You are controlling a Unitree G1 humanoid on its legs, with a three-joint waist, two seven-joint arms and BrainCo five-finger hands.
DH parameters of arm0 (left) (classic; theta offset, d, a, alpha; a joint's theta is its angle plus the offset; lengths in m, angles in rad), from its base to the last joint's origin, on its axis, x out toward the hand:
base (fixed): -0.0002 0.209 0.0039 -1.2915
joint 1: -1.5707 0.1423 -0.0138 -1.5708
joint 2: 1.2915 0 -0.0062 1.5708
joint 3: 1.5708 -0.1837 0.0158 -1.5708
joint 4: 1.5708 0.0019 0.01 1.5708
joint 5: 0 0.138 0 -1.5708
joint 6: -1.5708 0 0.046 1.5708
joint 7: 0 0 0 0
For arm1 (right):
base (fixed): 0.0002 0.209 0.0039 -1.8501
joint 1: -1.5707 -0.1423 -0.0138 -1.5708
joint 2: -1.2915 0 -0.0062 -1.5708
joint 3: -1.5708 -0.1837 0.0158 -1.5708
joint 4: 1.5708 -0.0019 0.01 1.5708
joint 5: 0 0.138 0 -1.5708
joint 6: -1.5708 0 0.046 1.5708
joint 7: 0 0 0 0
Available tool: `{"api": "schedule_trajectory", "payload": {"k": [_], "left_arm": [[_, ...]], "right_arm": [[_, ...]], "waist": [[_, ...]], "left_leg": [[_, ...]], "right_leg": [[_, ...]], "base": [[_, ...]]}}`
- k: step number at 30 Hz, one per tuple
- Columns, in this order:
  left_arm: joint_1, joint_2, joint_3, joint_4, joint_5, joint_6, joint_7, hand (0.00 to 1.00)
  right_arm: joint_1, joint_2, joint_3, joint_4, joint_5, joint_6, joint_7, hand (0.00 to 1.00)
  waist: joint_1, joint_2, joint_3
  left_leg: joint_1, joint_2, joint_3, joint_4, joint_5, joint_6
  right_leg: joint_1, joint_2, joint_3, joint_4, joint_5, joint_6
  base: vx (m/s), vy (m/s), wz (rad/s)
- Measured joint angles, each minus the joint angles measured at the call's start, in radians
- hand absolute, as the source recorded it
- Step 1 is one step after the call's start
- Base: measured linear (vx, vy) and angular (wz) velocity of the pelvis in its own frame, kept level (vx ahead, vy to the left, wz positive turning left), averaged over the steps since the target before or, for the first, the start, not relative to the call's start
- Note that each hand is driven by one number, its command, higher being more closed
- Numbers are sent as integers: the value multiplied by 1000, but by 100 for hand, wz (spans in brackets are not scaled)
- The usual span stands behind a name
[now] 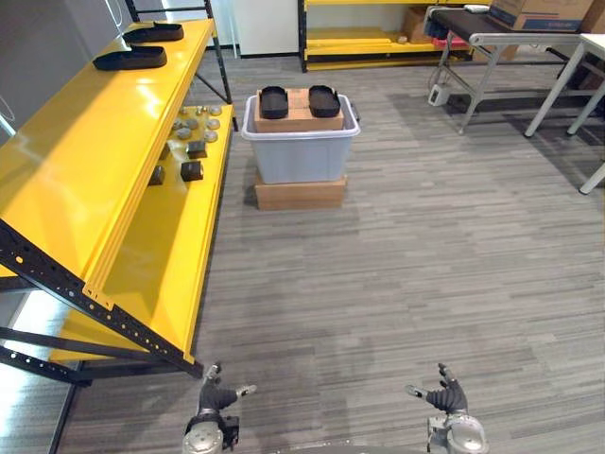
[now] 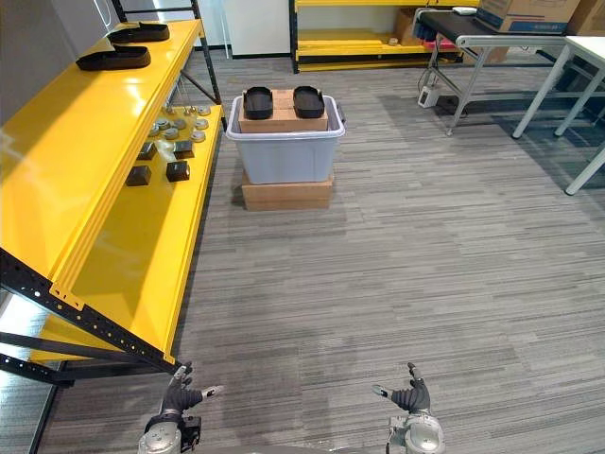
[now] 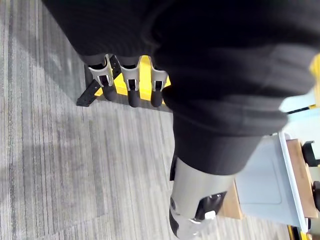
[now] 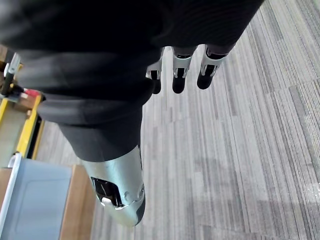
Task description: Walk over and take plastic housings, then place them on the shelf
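Light is even and bright, falling from overhead onto the striped floor (image 1: 406, 284). Left of the grey bin (image 1: 300, 156), the yellow shelf (image 1: 66, 180) carries a pale sheen on its top board, and its lower board lies in soft shade. Further left of the bin, the floor under the shelf glares almost white. Right of the bin and beyond it, dim shadow pools under the tables (image 1: 510, 38) (faint-edged, nothing hard). In the left wrist view the left robot hand (image 3: 131, 86) has a near-black cover, and a washed-out patch sits just beside the bin.
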Motion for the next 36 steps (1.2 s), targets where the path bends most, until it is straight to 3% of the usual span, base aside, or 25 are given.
{"api": "schedule_trajectory", "payload": {"k": [6, 10, 15, 17, 19, 21, 22, 23, 26, 27, 28, 29, 30, 31, 32, 33, 34, 35, 36], "left_arm": [[-4, -2, -1, 0, 0, 2, 0, 0], [1, -2, -1, -13, 0, 9, 1, 0], [1, -2, 0, -80, -2, 9, 3, 0], [-3, -2, 0, -99, -2, 9, 6, 0], [-8, -3, -3, -104, -13, 9, 8, 0], [-10, 2, -11, -107, -15, 9, 13, 0], [-13, 11, -20, -115, -19, 9, 23, 0], [-15, 18, -20, -116, -21, 11, 27, 0], [-57, 20, -19, -114, -23, 11, 31, 0], [-82, 21, -19, -114, -23, 10, 40, 0], [-91, 28, -19, -113, -27, 10, 45, 0], [-90, 31, -18, -113, -31, 9, 46, 0], [-86, 28, -12, -99, -34, 8, 45, 0], [-91, 16, -14, -94, -37, 8, 43, 0], [-93, 7, -14, -94, -37, 8, 43, 0], [-92, 0, -16, -92, -38, 8, 42, 0], [-91, -13, -15, -87, -38, 8, 42, 0], [-88, -19, -15, -85, -39, 8, 42, 0], [-85, -24, -15, -83, -41, 7, 38, 0]], "right_arm": [[4, 0, -4, 0, 1, 3, -12, 0], [-6, 1, -6, 0, 2, 5, -21, 0], [-56, 0, -17, 0, 19, 7, -38, 0], [-71, -1, -32, 0, 21, 8, -39, 0], [-66, -9, -40, 1, 27, 21, -40, 0], [-63, -11, -39, 0, 40, 27, -41, 0], [-58, -10, -36, 1, 41, 35, -40, 0], [-59, -12, -35, 1, 41, 40, -40, 0], [-82, -43, -25, 1, 41, 40, -40, 0], [-93, -63, -15, 1, 41, 40, -40, 0], [-90, -78, 2, -1, 41, 40, -40, 0], [-87, -81, 6, -3, 41, 39, -40, 0], [-79, -91, 5, -8, 41, 39, -41, 0], [-94, -96, 1, -11, 41, 43, -44, 0], [-93, -93, 2, -22, 41, 44, -43, 0], [-92, -91, 4, -30, 41, 43, -41, 0], [-90, -89, 6, -32, 41, 43, -39, 0], [-88, -89, 8, -32, 43, 43, -39, 0], [-84, -82, 8, -32, 48, 41, -39, 0]], "waist": [[-3, 9, -16], [-2, 2, -16], [8, 3, -3], [12, 8, 8], [1, 12, 13], [-9, 18, 25], [-7, 10, 37], [-8, 21, 47], [-25, 45, 82], [-32, 59, 100], [-32, 53, 98], [-33, 40, 97], [-38, 34, 104], [-43, 56, 110], [-56, 54, 111], [-59, 54, 111], [-59, 56, 115], [-57, 57, 119], [-48, 58, 130]], "left_leg": [[-15, 0, 5, -60, 33, 51], [-35, -2, 14, -60, 32, 52], [-94, 6, 62, 8, -20, 65], [-113, 6, 75, 68, -78, 71], [-107, -3, 67, 118, -145, 83], [-73, -8, 54, 118, -158, 102], [-40, -14, 50, 117, -170, 109], [-12, -10, 44, 116, -181, 108], [36, 36, 5, 101, -191, 91], [58, 64, 0, 103, -197, 74], [81, 70, 3, 103, -203, 33], [101, 66, 3, 104, -210, 18], [152, 69, 1, 111, -237, -26], [153, 98, 2, 154, -223, -59], [128, 100, -2, 213, -191, -71], [86, 99, -3, 311, -144, -65], [-1, 124, -3, 519, -38, -46], [-48, 148, -8, 630, 34, -47], [-138, 216, 13, 877, 15, -28]], "right_leg": [[-32, 8, -19, -18, 11, -21], [-54, 8, -16, -16, 11, -21], [-118, 6, 30, 22, -2, -5], [-153, -7, 38, 117, -61, 12], [-235, -44, 9, 349, -137, 57], [-323, -79, -22, 579, -133, 65], [-383, -103, -47, 689, -164, 68], [-422, -112, -72, 709, -195, 53], [-498, -89, -130, 644, -206, 19], [-545, -63, -141, 574, -174, 1], [-573, -41, -132, 457, -82, -9], [-573, -38, -122, 384, -16, -18], [-573, -36, -99, 397, 96, -91], [-580, -39, -116, 474, 27, -106], [-579, -52, -119, 507, -18, -104], [-560, -60, -121, 512, -52, -104], [-501, -56, -126, 471, -74, -109], [-460, -49, -131, 438, -77, -111], [-353, -26, -139, 363, -79, -114]], "base": [[-66, -36, 3], [-41, -15, -4], [66, 20, -27], [91, 37, -25], [183, 97, -7], [234, 86, 13], [365, 57, 15], [395, 42, 13], [434, -40, 39], [371, -89, 35], [616, -151, 26], [696, -184, 18], [724, -202, 13], [587, -189, 22], [555, -207, 23], [554, -239, 30], [555, -237, 21], [527, -233, 16], [517, -215, 0]]}}
